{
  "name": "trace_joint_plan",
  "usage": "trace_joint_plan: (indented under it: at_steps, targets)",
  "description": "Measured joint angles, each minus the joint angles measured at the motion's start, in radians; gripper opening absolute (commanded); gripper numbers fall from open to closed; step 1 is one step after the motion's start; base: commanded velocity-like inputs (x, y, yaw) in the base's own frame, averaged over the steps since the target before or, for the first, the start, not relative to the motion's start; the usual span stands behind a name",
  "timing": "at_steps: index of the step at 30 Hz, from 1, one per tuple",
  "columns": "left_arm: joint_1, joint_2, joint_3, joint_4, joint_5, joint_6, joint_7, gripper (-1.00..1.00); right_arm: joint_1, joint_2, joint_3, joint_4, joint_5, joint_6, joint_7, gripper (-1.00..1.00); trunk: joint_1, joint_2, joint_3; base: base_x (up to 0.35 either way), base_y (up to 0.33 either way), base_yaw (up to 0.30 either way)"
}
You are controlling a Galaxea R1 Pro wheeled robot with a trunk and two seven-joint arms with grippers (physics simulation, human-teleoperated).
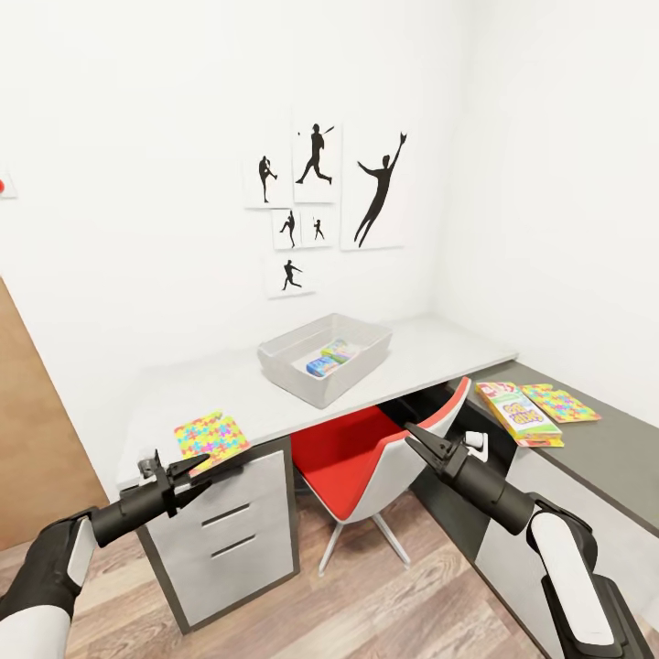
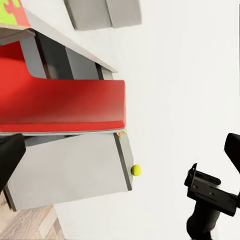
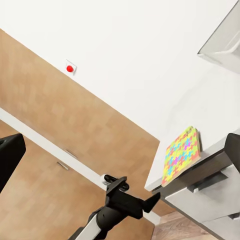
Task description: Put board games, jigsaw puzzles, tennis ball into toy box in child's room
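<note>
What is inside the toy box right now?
The toy box holds a small blue game box and a colourful flat item behind it. Its near wall hides the tray floor closest to the camera.

1. pale grey table, joined at right to a lower dark grey section.
2. toy box mid-table.
3. jigsaw puzzle at front left edge.
4. dark section: board game beside another jigsaw puzzle.

White walls, black baseball silhouette posters, wood-plank floor, red-and-white chair tucked under the desk, brown door at left
</note>
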Motion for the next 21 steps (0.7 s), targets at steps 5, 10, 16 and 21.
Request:
trace_joint_plan:
  at_steps: [5, 10, 16, 21]
  targets:
    - [0.000, -0.002, 0.027, 0.000, 0.000, 0.000, 0.047, 1.00, 0.000, 0.000, 0.000, 0.000, 0.000, 0.000, 0.000, 1.00, 0.000, 0.000, 0.000, 0.000, 0.000, 0.000]
    - [0.000, -0.002, 0.036, 0.000, 0.004, 0.002, 0.098, 1.00, 0.000, 0.000, 0.000, 0.000, 0.000, 0.000, 0.000, 1.00, 0.000, 0.000, 0.000, 0.000, 0.000, 0.000]
    - [0.000, -0.003, 0.037, 0.000, 0.005, 0.003, 0.110, 1.00, 0.000, 0.000, 0.000, 0.000, -0.001, 0.000, 0.000, 1.00, 0.000, 0.000, 0.000, 0.000, 0.000, 0.000]
    - [0.000, -0.003, 0.037, 0.000, 0.005, 0.003, 0.111, 1.00, 0.000, 0.000, 0.000, 0.000, -0.001, 0.000, 0.000, 1.00, 0.000, 0.000, 0.000, 0.000, 0.000, 0.000]
